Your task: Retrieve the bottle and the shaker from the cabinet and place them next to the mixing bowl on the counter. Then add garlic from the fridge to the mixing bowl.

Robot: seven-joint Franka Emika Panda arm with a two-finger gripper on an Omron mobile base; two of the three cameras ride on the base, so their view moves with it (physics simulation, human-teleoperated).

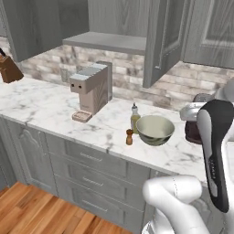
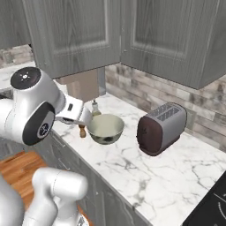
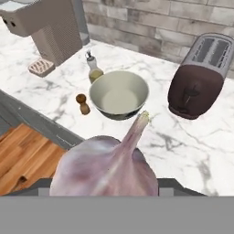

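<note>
Pale-purple garlic [image 3: 107, 167] fills the near end of the hand view, gripped in the pincer above the counter edge.

Marble counter [image 1: 55, 114] lies beyond it; the garlic's pointed tip aims toward the mixing bowl [image 3: 119, 94], which sits empty; the shaker [image 3: 82, 103] stands just beside the bowl's left, the bottle [image 3: 93, 67] just behind that, close to the rim; a dark toaster [image 3: 196, 77] sits to the bowl's right; further back a beige coffee machine [image 1: 91, 87] stands under the open cabinet [image 1: 105, 42], its shelf bare.
</note>
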